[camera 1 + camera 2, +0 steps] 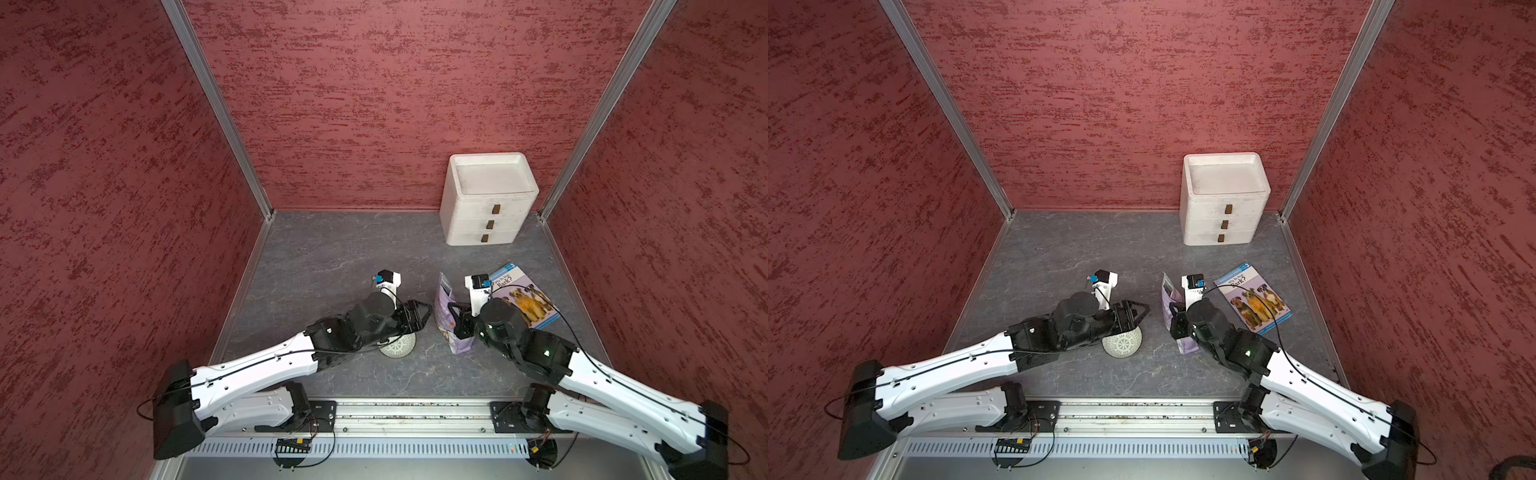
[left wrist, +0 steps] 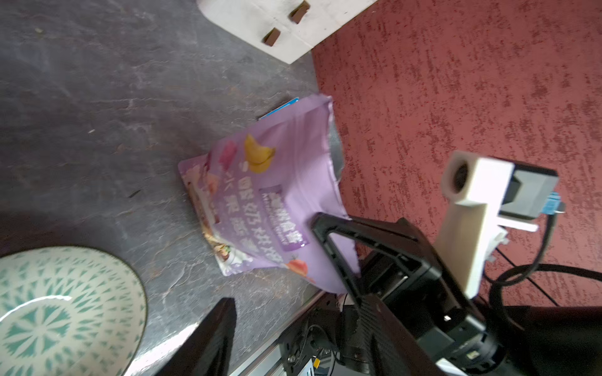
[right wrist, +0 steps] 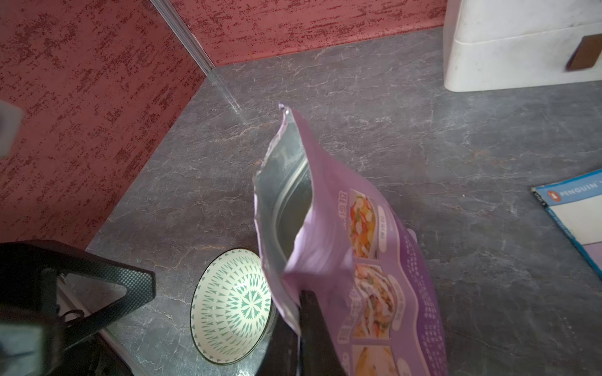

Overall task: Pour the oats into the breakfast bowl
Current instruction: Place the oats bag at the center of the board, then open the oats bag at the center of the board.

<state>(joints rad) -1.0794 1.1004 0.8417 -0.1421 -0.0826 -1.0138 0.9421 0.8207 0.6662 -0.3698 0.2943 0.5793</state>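
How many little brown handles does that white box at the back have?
3. They run down the front of the box, one per drawer: top handle, middle handle, bottom handle. The box's other sides are hidden, so more could be there.

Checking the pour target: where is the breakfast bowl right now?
In both top views, the breakfast bowl sits on the grey table, partly hidden under the left tool, left of the lilac pouch.
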